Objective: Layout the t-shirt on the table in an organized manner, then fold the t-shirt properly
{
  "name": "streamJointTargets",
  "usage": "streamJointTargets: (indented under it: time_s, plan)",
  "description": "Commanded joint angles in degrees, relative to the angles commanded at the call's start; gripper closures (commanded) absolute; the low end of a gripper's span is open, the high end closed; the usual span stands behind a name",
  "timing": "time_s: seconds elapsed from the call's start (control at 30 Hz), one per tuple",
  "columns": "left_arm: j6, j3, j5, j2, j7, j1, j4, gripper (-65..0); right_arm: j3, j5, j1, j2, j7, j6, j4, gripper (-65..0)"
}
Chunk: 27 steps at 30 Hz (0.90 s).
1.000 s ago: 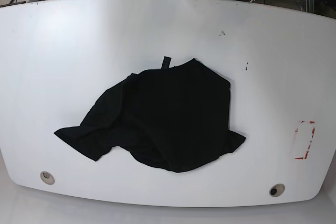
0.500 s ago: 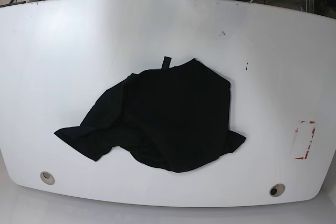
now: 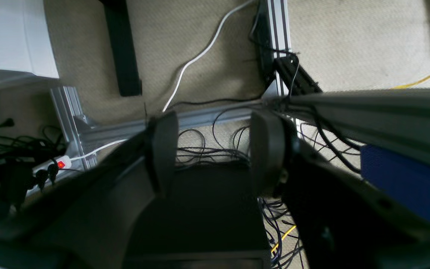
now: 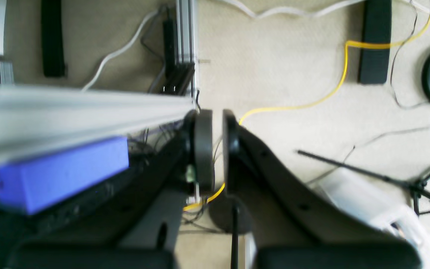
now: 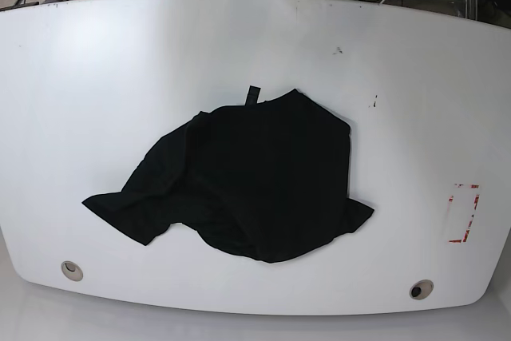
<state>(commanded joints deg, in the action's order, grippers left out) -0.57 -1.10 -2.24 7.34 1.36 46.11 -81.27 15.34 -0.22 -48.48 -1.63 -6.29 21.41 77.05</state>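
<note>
Black fabric of the t-shirt (image 5: 247, 181) lying crumpled near the middle of the glossy white table (image 5: 96, 77), bunched into folds on the left side, with a small neck tag (image 5: 253, 95) sticking out at its far edge. Two round grey grommet holes (image 5: 72, 270) near the front edge of the table and a red tape rectangle (image 5: 463, 213) toward the right. Left gripper (image 3: 215, 149), seen from its wrist camera, spread wide apart and holding nothing, hanging over beige carpet (image 3: 200, 30) strewn with cables, well away from the shirt. Right gripper (image 4: 217, 149) nearly pressed together with only a thin gap between the fingers, pinching nothing, above carpet with a yellow cable (image 4: 345, 67) trailing across it.
</note>
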Motion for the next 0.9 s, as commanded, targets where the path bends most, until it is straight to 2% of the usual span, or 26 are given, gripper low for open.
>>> streamJointTargets:
  time_s: [0.43, 0.67, 0.73, 0.9]
  plan:
    - [0.0, 0.8, 0.0, 0.0, -0.2, 2.8, -3.3, -28.1, 0.0, 0.3, -5.8, 0.1, 0.0, 0.00, 4.0, -3.8]
    - [0.0, 2.3, 0.0, -0.1, -0.2, 6.2, -7.7, -28.1, 0.1, 7.5, -10.0, -0.4, 0.1, 0.00, 8.3, -3.6]
    - [0.0, 2.4, 0.0, 0.0, -0.2, 7.7, -9.8, -28.1, 0.1, 8.4, -11.7, -0.5, 0.1, 0.18, 9.8, -3.6]
    - [0.0, 3.3, 0.0, 0.0, -0.2, 11.2, -14.8, -28.1, 0.3, 8.6, -15.7, -0.9, 0.2, 2.11, 14.9, -3.6]
